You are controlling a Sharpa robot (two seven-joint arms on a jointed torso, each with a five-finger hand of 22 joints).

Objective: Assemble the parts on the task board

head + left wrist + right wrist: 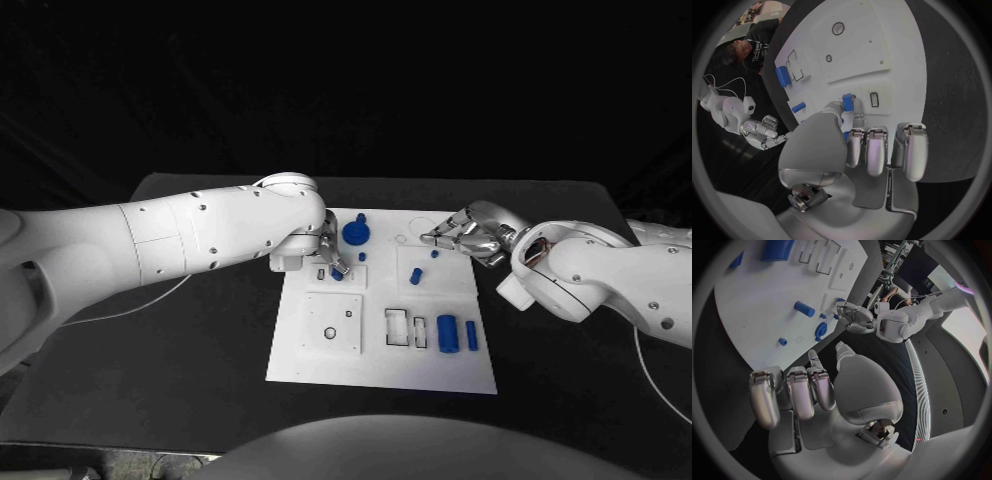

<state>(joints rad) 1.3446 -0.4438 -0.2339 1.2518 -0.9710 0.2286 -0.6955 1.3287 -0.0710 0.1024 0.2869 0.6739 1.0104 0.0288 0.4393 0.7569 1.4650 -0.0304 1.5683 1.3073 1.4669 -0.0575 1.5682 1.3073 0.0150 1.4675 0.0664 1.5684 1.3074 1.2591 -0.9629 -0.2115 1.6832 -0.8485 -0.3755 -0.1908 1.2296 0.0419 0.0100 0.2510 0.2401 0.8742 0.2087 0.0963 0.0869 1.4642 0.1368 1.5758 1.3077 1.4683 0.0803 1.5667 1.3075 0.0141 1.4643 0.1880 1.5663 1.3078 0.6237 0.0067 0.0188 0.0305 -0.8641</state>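
Left hand (pixel 320 252) pinches a small blue peg (pixel 847 103) over the flat white task board's (pixel 378 370) far-left corner, beside a blue round knob (pixel 355 233). Right hand (pixel 464 236) hovers at the board's far-right edge, fingers curled together, holding nothing.
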